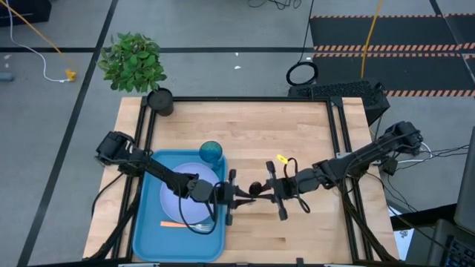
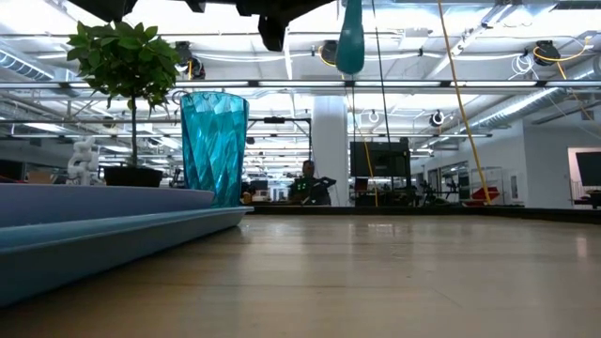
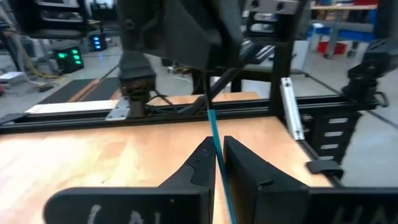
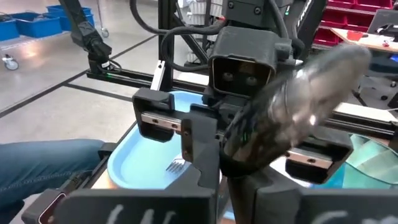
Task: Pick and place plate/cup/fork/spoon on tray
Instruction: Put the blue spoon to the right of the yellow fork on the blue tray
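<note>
The spoon (image 1: 254, 189) stands roughly upright in the air between my two grippers, right of the blue tray (image 1: 148, 222). Its dark bowl (image 4: 292, 106) is up and its light blue handle (image 2: 349, 38) hangs down. My left gripper (image 1: 236, 194) is shut on the handle. My right gripper (image 1: 266, 189) faces it and is shut on the spoon below the bowl. The pale plate (image 1: 178, 196) lies on the tray. The teal cup (image 1: 211, 153) stands at the tray's far right corner. The orange-handled fork (image 1: 182, 225) lies on the tray's near part. My left gripper pinches the spoon's thin blue handle (image 3: 216, 140) between its two fingers, coming level from the table's left. The fingers lie across the handle, which is clear of the table. My right gripper comes level from the table's right, its fingers (image 4: 200, 152) close on either side of the spoon just below the bowl. The bowl hides the place of contact.
A green plant (image 1: 133, 63) in a black pot (image 1: 159, 101) stands at the table's far left corner. Bare wood (image 1: 297, 133) lies right of the tray. Black frame rails (image 1: 341, 148) run along the table's sides.
</note>
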Available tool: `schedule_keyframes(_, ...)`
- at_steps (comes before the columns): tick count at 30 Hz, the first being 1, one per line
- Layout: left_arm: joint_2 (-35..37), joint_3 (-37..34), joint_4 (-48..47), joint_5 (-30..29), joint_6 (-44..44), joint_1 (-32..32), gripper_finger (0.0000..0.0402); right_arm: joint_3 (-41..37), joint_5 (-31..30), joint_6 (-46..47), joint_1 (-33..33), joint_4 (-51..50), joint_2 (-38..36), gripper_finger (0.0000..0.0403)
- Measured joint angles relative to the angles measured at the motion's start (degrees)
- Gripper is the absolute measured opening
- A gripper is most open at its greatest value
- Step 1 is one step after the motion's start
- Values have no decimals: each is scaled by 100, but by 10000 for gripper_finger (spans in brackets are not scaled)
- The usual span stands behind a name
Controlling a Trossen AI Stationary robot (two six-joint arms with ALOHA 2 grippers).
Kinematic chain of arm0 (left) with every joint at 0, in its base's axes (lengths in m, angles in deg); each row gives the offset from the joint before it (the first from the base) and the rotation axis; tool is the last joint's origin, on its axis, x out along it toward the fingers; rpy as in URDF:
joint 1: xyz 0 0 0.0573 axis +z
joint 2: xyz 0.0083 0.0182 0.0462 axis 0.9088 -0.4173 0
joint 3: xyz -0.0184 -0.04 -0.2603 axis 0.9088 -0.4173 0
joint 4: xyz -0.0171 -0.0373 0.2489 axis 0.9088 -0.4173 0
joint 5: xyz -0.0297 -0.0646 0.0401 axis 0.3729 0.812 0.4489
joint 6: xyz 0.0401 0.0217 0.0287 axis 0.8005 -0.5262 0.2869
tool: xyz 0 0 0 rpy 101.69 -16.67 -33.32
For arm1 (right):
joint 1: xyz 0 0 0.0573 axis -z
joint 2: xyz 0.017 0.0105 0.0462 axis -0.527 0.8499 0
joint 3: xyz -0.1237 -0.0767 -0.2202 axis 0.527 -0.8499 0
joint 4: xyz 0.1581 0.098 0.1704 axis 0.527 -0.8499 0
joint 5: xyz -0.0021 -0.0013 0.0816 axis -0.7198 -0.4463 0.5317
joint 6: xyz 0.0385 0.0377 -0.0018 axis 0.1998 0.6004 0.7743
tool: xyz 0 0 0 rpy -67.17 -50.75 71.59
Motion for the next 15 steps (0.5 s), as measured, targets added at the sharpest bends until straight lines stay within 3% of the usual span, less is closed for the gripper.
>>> schedule_keyframes(3,0,0,7,391,-158,7,45,0,127,-64,1,1,0,8)
schedule_keyframes(9,0,0,382,1007,-279,19,79,0,1058,-466,4,4,-2,3)
schedule_keyframes(15,0,0,612,1760,-429,160,85,0,1897,-997,11,132,-2,1)
